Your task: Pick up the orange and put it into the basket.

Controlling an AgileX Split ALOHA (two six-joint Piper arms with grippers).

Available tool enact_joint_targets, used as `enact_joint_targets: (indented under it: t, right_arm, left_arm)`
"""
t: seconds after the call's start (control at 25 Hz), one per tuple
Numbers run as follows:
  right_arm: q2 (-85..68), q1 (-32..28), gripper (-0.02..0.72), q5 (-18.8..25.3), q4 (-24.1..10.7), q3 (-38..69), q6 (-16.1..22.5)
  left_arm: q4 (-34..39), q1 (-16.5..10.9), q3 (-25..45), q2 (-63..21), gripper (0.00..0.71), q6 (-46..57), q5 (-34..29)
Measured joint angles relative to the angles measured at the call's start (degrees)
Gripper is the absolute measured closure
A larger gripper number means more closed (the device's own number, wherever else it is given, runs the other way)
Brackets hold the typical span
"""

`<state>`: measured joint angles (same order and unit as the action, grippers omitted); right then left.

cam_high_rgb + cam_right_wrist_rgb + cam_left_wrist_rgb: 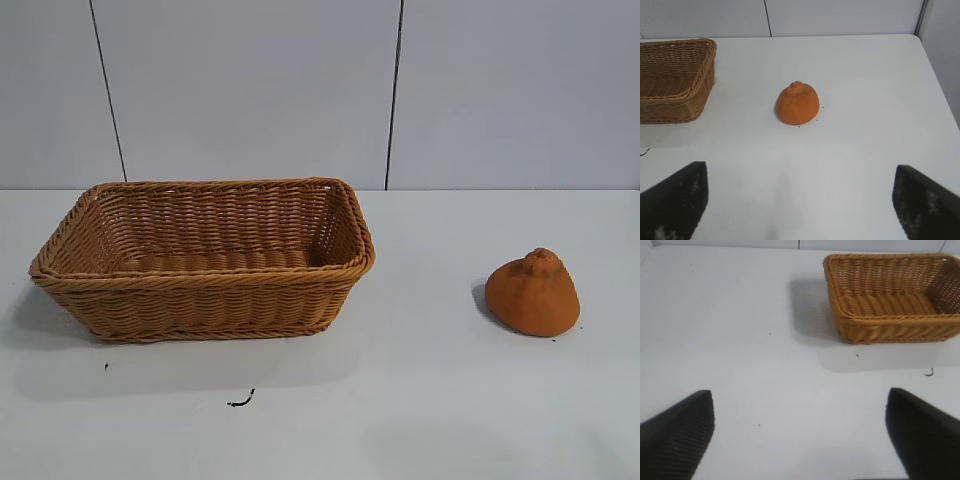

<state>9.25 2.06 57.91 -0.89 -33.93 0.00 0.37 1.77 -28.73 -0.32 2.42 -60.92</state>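
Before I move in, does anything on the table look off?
Nothing serious. The basket sits upright and empty, the orange rests apart on the table. Only a small dark squiggle lies before the basket.

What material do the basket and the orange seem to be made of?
The basket: woven wicker or rattan-like strands, tan-brown, slight sheen, with a braided rim. The orange: matte, dull, finely rough skin with a knobby neck; whether real fruit or a model, I cannot tell.

No readable text, label, brand, number or sign anywhere in the 3 views. Basket (205, 262): plain woven wicker, no tag. Orange (533, 293): no sticker or stamp. Bench (420, 380): white, only a few small dark specks and 1 short curled dark mark (241, 400), not lettering. Wall panels (250, 90) behind: blank.
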Motion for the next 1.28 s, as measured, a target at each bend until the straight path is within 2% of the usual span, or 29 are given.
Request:
enact_joint_targets:
  t: [0.16,0.56,0.72,0.92,1.0,1.24,1.28]
  right_arm:
    - [14.13,0.0,0.01,-0.26,-2.0,-6.72,-1.63]
    - [54.96,0.0,0.01,-0.41,-2.03,-28.78,-1.69]
    - [66.3,0.0,0.01,-0.07,-0.72,-36.62,-1.75]
    - [85.8,1.04,0.01,2.16,4.19,-49.03,-5.16]
    - [90.61,2.72,0.01,2.78,4.19,-52.01,-5.34]
    - [99.82,5.19,0.01,2.93,4.24,-55.29,-3.34]
    - [102.18,5.14,0.01,4.02,4.1,-55.43,-1.9]
  left_arm:
    - [0.0,0.0,0.0,0.0,0.044,0.0,0.0]
    - [0.0,0.0,0.0,0.0,0.044,0.0,0.0]
    - [0.0,0.0,0.0,0.0,0.044,0.0,0.0]
    - [0.0,0.0,0.0,0.0,0.044,0.0,0.0]
    - [0.0,0.0,0.0,0.0,0.044,0.0,0.0]
    - [0.0,0.0,0.0,0.0,0.044,0.0,0.0]
    - [0.0,0.0,0.0,0.0,0.044,0.0,0.0]
